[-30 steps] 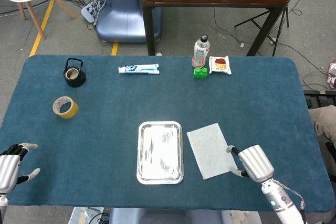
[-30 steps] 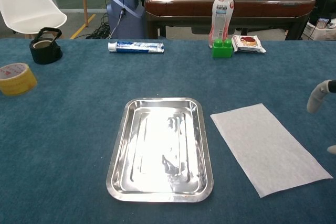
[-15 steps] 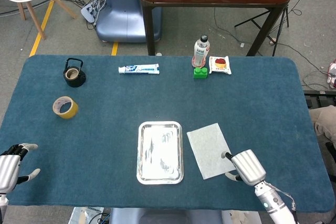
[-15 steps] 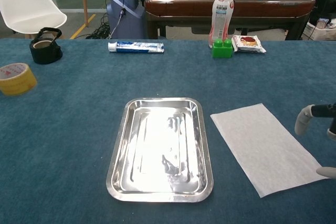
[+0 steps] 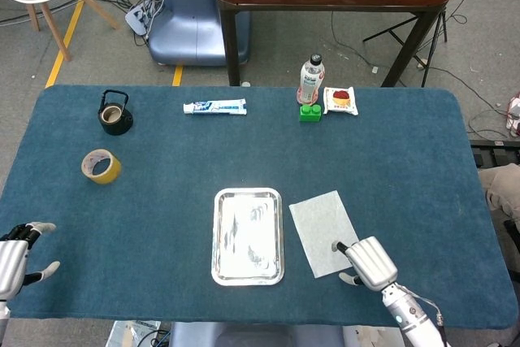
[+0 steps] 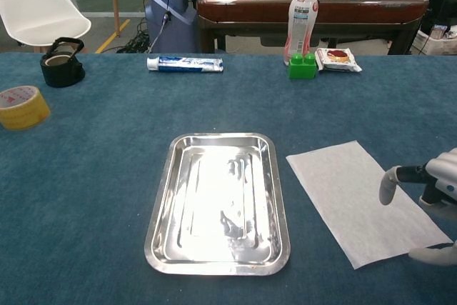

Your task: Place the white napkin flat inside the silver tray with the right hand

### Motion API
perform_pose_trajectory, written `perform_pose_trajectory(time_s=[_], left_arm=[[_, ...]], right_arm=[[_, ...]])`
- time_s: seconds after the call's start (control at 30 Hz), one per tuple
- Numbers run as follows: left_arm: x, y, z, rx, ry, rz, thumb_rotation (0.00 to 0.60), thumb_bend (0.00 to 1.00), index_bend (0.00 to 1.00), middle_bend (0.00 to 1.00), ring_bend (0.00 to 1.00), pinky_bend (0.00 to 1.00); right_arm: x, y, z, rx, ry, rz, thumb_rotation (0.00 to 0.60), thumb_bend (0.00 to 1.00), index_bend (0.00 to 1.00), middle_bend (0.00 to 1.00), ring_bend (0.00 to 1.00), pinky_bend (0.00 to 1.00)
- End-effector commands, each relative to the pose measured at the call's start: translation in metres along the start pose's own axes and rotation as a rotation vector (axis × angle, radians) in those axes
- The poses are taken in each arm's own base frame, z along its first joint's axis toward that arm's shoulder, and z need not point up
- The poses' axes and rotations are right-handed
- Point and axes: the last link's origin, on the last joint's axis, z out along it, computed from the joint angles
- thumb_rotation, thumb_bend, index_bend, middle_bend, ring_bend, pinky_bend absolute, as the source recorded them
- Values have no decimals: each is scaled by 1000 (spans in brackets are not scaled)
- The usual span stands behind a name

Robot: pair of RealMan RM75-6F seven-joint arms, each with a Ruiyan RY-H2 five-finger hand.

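Chest view: one napkin (image 6: 360, 196), one tray (image 6: 278, 198).

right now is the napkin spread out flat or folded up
Spread flat. The white napkin lies as one open sheet on the blue table, right of the silver tray, not in it.

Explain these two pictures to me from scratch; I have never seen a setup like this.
A two-armed robot with human-like hands sits at a blue-covered table. One picture looks down from its head, the other forward from its chest. A silver tray lies on the table, empty, with a white napkin flat beside it. The right hand, fingers apart, is over the napkin's near corner; no grip shows. The left hand waits open at the table edge. Further off: yellow tape, toothpaste, a bottle.
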Motion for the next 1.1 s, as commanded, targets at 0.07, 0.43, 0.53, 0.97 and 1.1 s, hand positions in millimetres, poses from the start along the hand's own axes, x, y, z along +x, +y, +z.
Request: perform_pose_trajectory(time_s=[0.07,0.43,0.53,0.97,1.1], left_arm=[[1,0,0,-1,5,-4,600,111,332,359,301,493],[3,-2,-1,4,10,-8,600,111,332,359,301,492],[3,-2,-1,4,10,-8,600,111,333,359,301,493],[4,-3,-2,6,13,-9,600,111,333,359,301,493],[5,-4,-2,8,15,-10,600,111,333,359,301,493]], right_arm=[[-5,-3,2,7,-10,-1,600,0,427,1000,999,1000],[-16,-12,9,17,-18,-13,600,0,428,1000,999,1000],[-17,-13,10,18,-16,-15,600,0,428,1000,999,1000],[-23,-17,16,15,-23,-19,600,0,427,1000,999,1000],[-25,-17,18,11,-25,-23,600,0,427,1000,999,1000]])
